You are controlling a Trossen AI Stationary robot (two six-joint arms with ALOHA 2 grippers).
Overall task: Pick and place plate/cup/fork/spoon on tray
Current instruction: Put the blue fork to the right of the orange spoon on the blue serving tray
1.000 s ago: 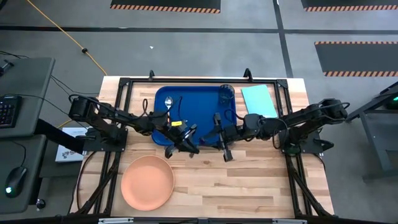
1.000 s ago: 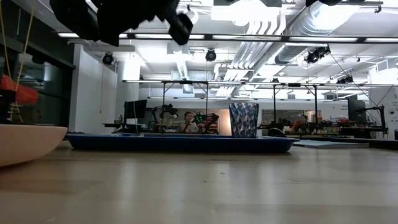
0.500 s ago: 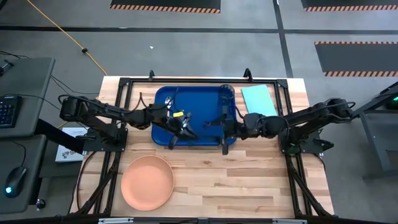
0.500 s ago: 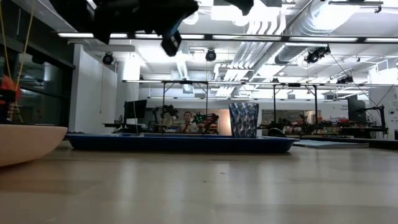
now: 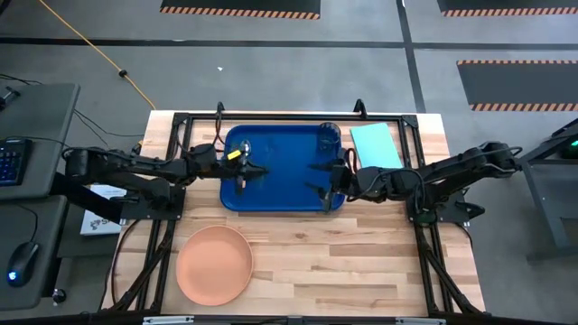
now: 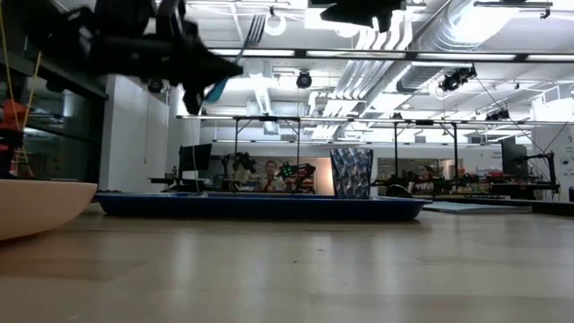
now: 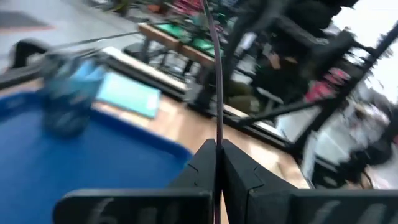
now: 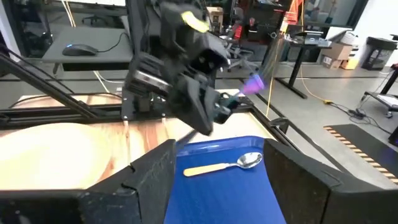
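Observation:
The dark-blue tray [image 5: 287,185] lies at the table's far middle. The blue cup [image 5: 330,135] stands in its far right corner. The silvery spoon [image 8: 227,165] lies flat on the tray's left part. The peach plate [image 5: 214,264] rests on the table near the front left. My left gripper [image 5: 242,171] hangs high over the tray's left part, shut on the teal fork [image 6: 249,34]. My right gripper [image 5: 320,177] hovers open over the tray's right part, with nothing between its fingers. My left gripper pinches the fork's shaft [image 7: 219,134] between its two shut fingers, coming about level from the table's left. The tines [image 6: 256,25] stick up past the fingers and the teal handle end [image 6: 215,90] points down. The fork is tilted and hangs clear, high above the tray.
A light-teal flat sheet [image 5: 375,144] lies right of the tray at the far right. Black frame rails [image 5: 181,162] run along the table's left, right and far sides. Bare wood stretches across the table's near half, right of the plate.
My left gripper has gone from the tray's near edge toward the far left, carrying the fork over the tray's left part. My right gripper has drawn back toward the table's right and far edge, away from the left gripper.

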